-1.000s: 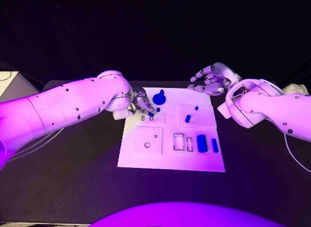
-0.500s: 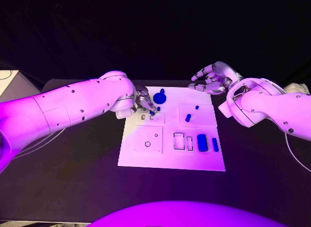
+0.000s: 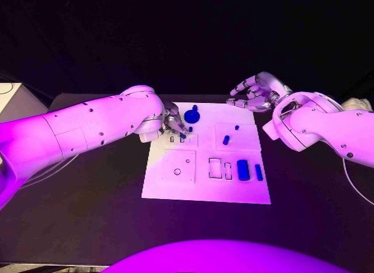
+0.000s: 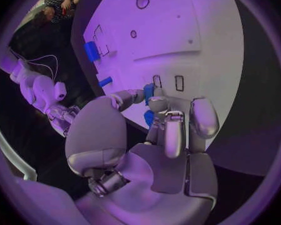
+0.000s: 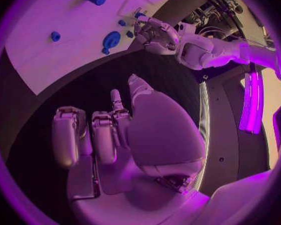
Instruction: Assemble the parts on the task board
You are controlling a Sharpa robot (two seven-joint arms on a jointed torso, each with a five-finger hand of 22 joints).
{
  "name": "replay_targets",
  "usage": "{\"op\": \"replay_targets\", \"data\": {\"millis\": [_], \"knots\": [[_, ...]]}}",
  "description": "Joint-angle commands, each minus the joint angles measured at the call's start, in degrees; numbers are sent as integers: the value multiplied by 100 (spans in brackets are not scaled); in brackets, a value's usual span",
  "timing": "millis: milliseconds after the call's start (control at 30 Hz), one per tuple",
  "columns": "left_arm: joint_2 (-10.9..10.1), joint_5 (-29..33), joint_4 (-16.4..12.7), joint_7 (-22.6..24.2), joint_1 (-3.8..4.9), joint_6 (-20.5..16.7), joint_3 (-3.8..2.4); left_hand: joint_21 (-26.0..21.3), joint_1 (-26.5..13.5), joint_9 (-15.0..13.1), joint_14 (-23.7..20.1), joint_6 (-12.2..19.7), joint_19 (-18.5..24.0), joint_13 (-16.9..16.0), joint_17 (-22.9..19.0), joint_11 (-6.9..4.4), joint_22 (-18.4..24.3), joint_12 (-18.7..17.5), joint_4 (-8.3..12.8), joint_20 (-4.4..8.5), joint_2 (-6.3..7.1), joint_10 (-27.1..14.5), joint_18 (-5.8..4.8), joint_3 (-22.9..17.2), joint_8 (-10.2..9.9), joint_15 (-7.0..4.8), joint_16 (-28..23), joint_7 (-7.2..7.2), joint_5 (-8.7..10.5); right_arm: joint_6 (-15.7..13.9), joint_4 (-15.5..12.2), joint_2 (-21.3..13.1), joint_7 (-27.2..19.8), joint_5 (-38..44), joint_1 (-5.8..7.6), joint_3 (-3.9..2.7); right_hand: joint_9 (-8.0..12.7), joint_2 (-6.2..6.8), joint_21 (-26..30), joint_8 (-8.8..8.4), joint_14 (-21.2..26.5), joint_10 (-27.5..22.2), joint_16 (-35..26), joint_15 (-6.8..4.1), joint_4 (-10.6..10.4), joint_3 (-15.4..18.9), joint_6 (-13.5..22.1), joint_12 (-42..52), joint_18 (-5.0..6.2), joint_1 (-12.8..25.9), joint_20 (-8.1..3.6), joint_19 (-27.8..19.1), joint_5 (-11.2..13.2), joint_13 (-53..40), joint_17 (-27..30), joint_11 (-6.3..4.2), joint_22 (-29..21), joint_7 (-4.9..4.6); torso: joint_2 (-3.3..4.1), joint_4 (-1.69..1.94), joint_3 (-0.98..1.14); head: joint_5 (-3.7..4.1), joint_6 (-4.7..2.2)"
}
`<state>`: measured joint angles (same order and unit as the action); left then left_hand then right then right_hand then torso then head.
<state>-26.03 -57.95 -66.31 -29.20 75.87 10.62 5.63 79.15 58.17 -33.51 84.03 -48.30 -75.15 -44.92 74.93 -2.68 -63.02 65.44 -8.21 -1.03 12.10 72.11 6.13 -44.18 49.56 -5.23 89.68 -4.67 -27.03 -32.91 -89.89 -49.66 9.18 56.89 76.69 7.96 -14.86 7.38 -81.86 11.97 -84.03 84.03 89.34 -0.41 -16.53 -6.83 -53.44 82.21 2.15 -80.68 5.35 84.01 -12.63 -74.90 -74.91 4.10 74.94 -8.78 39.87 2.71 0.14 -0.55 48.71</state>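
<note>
The black table (image 3: 88, 222) fills the lower head view, and the white task board (image 3: 205, 193) lies at its centre. The left arm (image 3: 72, 133) reaches in from the left edge, its left hand (image 3: 172, 122) down over the board's upper left corner. In the left wrist view this hand pinches a small blue part (image 4: 148, 92) between thumb and a fingertip, just over the two small slots (image 4: 167, 82).

The right hand (image 3: 254, 94) hovers off the board's upper right edge, fingers curled loosely apart and holding nothing.

Other parts stand on the board: a round blue knob (image 3: 192, 118) by the left hand, two small pegs (image 3: 226, 140) right of centre, and two upright blocks (image 3: 243, 171) lower right.

The step looks like seating the pinched part in a slot. It probably calls for keeping the part upright, lining it squarely with the slot's long side, lowering slowly, and avoiding a nudge to the knob.
</note>
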Motion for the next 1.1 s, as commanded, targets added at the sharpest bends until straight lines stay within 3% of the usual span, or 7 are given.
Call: {"op": "replay_targets", "data": {"millis": [33,433,1100], "knots": [[4,-63,-18,-16,-5,150,3,31,30,-1331,597,-385,-54,-9,1507,-15,-10,11,961,8,-77,44,-68,-932,13,-40,32,359,-48,46,3,4,-18,53,-4,-2,-5,-10,20,19,-550,-29,-38,3,-3,-37,36,-12,5,27,4,250,-40,-892,-1335,-14,825,-2,0,1,-1,21,3],[-38,-70,-26,-35,-12,497,6,31,29,-1328,597,-407,-64,33,1507,-25,-14,-27,976,22,-91,50,-70,-944,-2,-51,32,368,-133,61,12,1,-14,53,-12,-2,-5,-10,20,19,-550,-29,-38,3,-3,-37,36,-12,5,27,4,250,-40,-892,-1335,-14,825,-2,-5,7,-6,53,7],[-17,-70,33,-27,-45,492,7,31,24,-1327,597,-409,-66,71,1507,-24,-14,-52,975,24,-96,37,-70,-942,-7,-52,32,367,-141,61,10,1,-10,53,-13,-2,-5,-9,28,24,-548,-33,-43,2,3,-43,43,-17,7,34,4,248,-47,-888,-1328,-15,820,-2,-4,1,-2,26,12]]}}
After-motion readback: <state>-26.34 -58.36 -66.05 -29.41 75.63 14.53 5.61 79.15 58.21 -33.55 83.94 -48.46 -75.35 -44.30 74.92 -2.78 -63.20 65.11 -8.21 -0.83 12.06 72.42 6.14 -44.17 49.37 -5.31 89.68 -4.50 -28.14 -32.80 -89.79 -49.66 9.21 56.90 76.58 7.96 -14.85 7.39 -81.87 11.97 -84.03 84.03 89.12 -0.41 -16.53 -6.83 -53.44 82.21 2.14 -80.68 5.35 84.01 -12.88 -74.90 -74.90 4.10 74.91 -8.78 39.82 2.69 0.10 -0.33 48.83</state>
